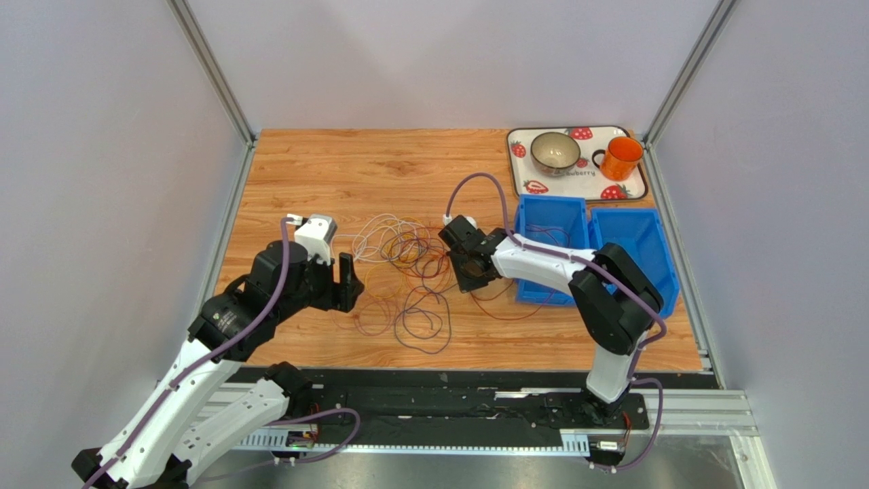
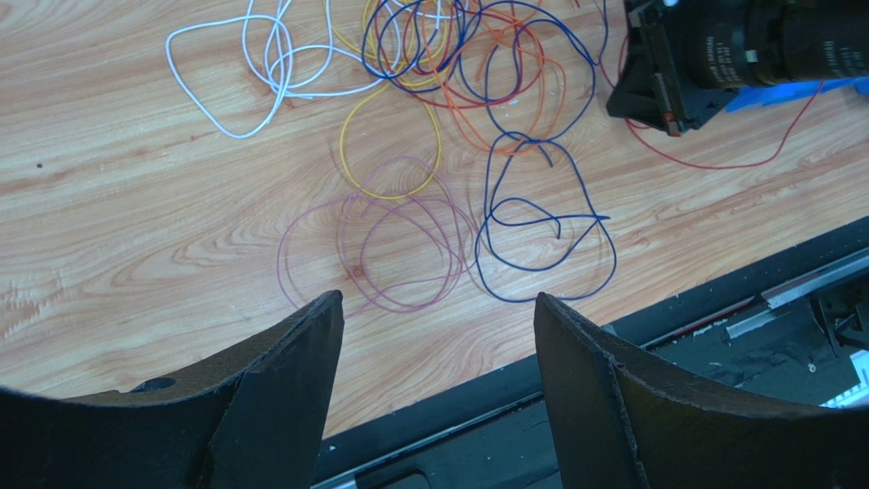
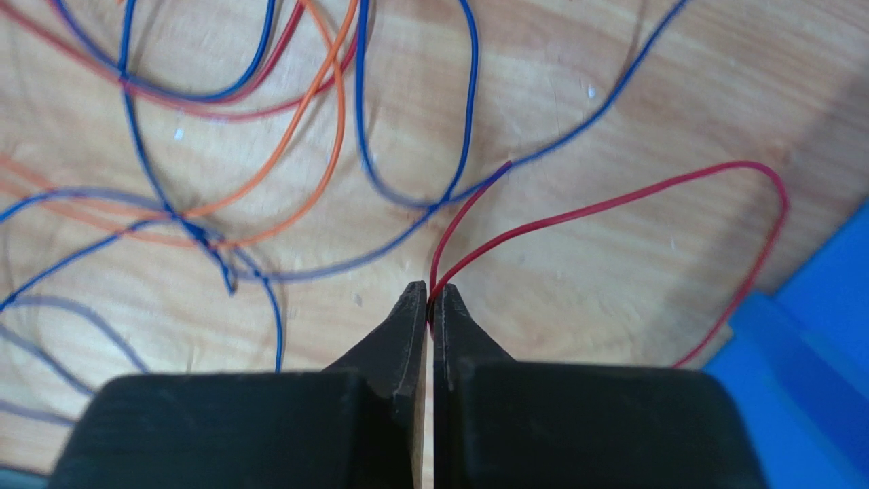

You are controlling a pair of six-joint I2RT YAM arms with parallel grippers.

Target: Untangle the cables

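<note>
A thin red wire (image 3: 612, 209) of the coloured cable tangle (image 1: 408, 270) lying at the wooden tabletop's (image 1: 306, 173) middle is pinched by the right fingers (image 3: 403, 331), while the left fingers (image 2: 291, 377) are held wide apart above the table's left part.

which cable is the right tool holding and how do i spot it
Find the blue bins on the table's right side; the right tool sits just left of them, shut on a thin red cable. Unlike the pile of blue, orange and purple loops, its loop swings out toward the bins.
</note>
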